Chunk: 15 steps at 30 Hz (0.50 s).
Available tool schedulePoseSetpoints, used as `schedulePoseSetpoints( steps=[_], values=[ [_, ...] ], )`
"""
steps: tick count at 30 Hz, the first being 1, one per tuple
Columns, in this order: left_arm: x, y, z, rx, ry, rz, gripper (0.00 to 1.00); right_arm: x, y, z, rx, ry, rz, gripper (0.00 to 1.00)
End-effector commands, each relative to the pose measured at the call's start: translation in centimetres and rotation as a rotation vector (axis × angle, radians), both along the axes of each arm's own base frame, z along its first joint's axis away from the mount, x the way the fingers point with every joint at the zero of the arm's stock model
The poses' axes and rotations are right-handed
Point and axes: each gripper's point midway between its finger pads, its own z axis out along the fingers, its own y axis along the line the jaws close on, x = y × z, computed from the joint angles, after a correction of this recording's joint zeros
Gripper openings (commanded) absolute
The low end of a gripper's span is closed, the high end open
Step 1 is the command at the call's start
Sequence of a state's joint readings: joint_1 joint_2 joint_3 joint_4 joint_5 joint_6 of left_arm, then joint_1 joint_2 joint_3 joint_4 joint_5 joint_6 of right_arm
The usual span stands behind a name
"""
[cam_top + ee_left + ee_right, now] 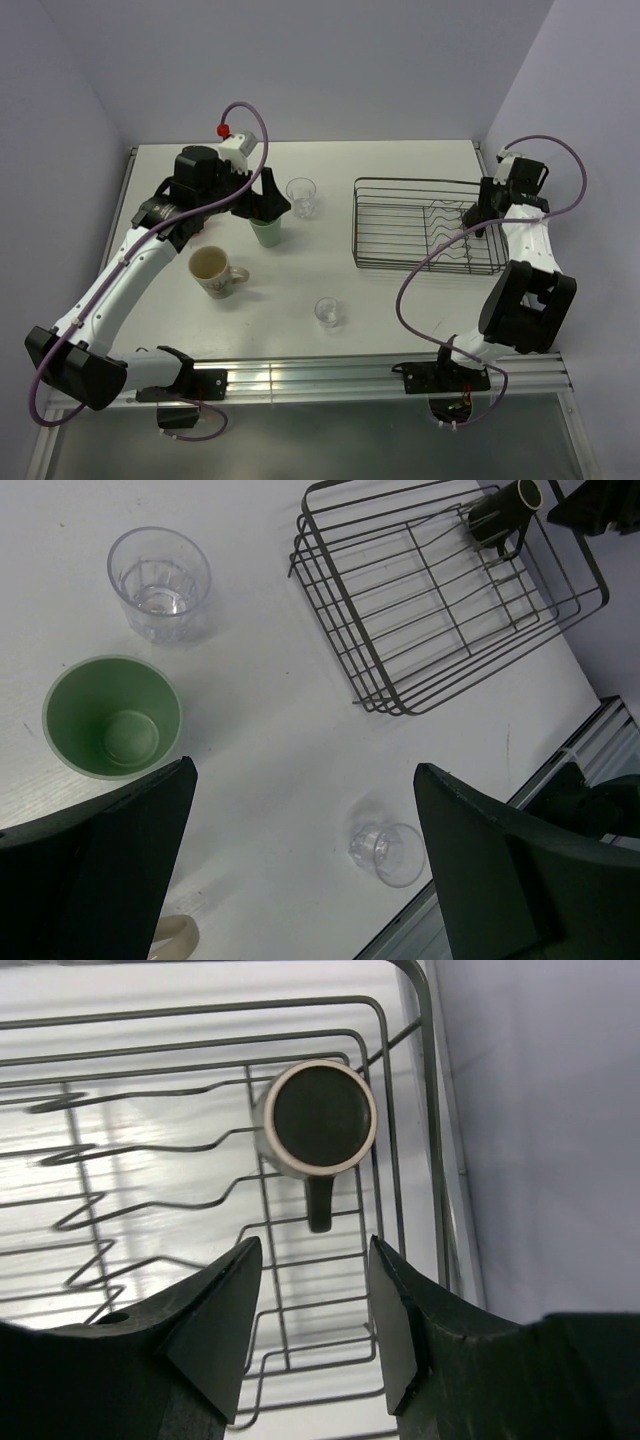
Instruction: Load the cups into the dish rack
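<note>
Top view, left of centre: cream mug [213, 270] on the surface [400, 310]. Left end effector [303, 770] spread wide, empty, over the green tumbler [266, 232]. We note a clear glass [301, 196] just right of it and a second glass [328, 312] lower centre. The dish rack [356, 225] at right holds the dark cup [318, 1120] by its right wall (handle pointing down-frame in the wrist view). Right end effector [315, 1255] partly open, empty, above it.

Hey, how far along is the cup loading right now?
Done: one dark cup sits in the dish rack, the open right gripper above it. In hand: nothing gripped; the open left gripper hangs near the green tumbler. Left on the table: that tumbler, the far clear glass, the near clear glass, the cream mug.
</note>
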<state>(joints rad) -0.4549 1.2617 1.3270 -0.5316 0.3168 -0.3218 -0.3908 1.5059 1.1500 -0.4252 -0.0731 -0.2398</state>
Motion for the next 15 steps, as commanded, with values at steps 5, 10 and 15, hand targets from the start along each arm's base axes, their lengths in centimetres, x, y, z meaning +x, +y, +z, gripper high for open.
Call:
schedulePoseSetpoints(
  steps=[5,10,15],
  values=[
    [-1.8,-0.3,-2.3,0.093,-0.064,-0.192,0.97,-1.0,2.6,9.1,0.034,-0.19,0.071,0.6],
    [-6.0,-1.8,-6.6,0.213,-0.018,-0.426,0.93,-1.9,5.1,12.2,0.099,-0.252,0.139,0.67],
    [-8.9,-3.9,-9.1,0.301,0.001,-0.543,0.9,-3.1,7.3,13.6,0.112,-0.287,0.208,0.79]
  ],
)
